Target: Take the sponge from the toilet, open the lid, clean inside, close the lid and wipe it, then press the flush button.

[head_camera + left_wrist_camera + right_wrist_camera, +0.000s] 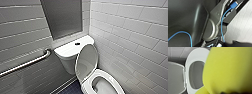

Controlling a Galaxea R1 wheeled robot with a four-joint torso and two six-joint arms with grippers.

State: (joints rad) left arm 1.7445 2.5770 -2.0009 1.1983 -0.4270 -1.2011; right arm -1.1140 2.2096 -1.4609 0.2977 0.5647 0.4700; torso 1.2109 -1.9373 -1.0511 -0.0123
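Right hand grasped the sponge [228,69], which sat close before the wrist camera, in front of the toilet [113,80]. Lid [86,62] stood raised, tilted back toward the tank. Flush button [77,44] lay on the tank top. Left hand: grip could not be told. Grab bar [25,64] ran along the tiled wall beside the tank.

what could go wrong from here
The sponge appears to hang short of the open bowl; a slip would likely drop it outside. It also covers much of the right wrist view, so aiming could be poor. The raised lid stands just behind the bowl, and a bump might tip it shut.
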